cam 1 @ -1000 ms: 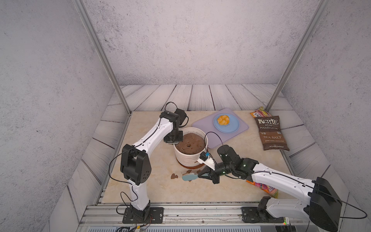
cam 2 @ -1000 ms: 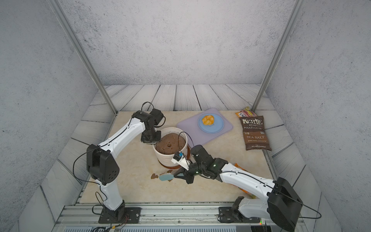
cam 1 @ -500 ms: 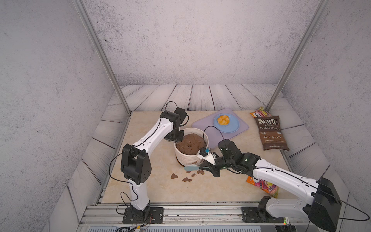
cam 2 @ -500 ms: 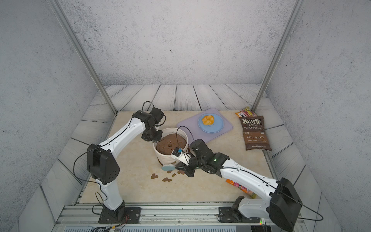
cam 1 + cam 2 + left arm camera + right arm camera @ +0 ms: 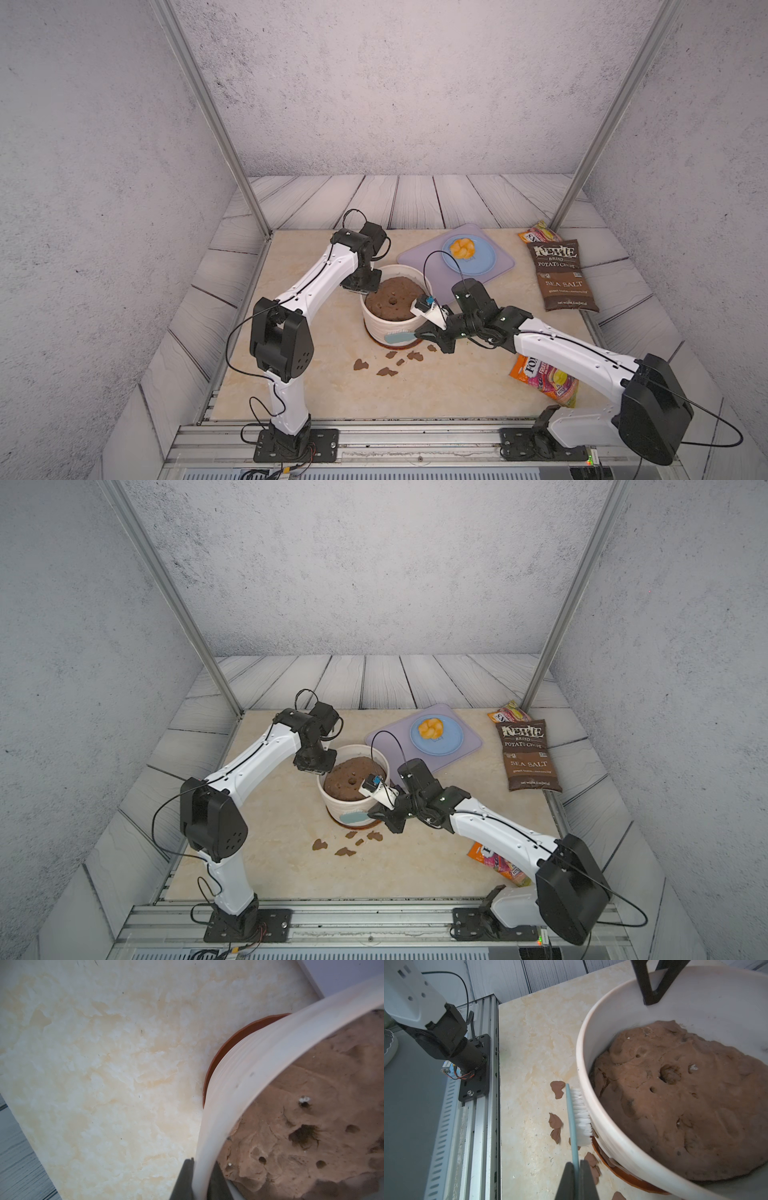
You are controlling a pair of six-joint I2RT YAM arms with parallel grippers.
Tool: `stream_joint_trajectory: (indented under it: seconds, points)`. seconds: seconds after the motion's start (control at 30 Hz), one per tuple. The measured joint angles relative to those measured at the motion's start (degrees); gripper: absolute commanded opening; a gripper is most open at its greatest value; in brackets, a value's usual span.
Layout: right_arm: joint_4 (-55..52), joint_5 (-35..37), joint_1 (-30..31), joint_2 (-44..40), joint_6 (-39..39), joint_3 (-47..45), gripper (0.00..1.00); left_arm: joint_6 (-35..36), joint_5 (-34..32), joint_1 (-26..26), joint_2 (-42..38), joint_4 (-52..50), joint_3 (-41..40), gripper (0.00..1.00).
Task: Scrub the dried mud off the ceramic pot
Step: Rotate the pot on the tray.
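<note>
We are pinching the thick rim of the ceramic pot (image 5: 376,322) with our left gripper (image 5: 202,1162), one finger outside the wall, one inside beside the soil mound (image 5: 301,1126). The pot is standing upright in a reddish saucer (image 5: 228,1043) near the middle of the desk (image 5: 436,386), somewhat toward its left edge. Our right gripper (image 5: 577,1163) is clamping the blue handle of a brush (image 5: 572,1118), whose white bristles are touching the pot's ribbed side facing the front edge. Flakes of dried mud (image 5: 386,371) are lying on the desk just before the pot.

Chip bag (image 5: 562,274): KETTLE; SEA SALT
</note>
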Motion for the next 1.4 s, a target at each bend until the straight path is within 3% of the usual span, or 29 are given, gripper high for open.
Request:
stream_joint_trajectory:
  seconds: [0.53, 0.77, 1.03, 1.4]
  points:
    - [3.1, 1.4, -0.6, 1.6, -0.6, -7.1, 0.00, 0.4, 0.3, 0.1, 0.0, 0.1, 0.0, 0.04]
    - [2.5, 1.2, -0.5, -1.7, 0.9, -9.4, 0.00, 0.5, 0.5, 0.1, 0.0, 0.1, 0.2, 0.06]
    - [1.3, 0.4, 0.0, -8.8, 2.2, -8.6, 0.00, 0.6, 0.5, 0.1, 0.1, -0.1, 0.3, 0.06]
    - [1.5, 0.7, -1.3, -4.7, 0.8, -4.7, 0.00, 0.7, 0.6, 0.1, 0.1, 0.0, 0.3, 0.06]
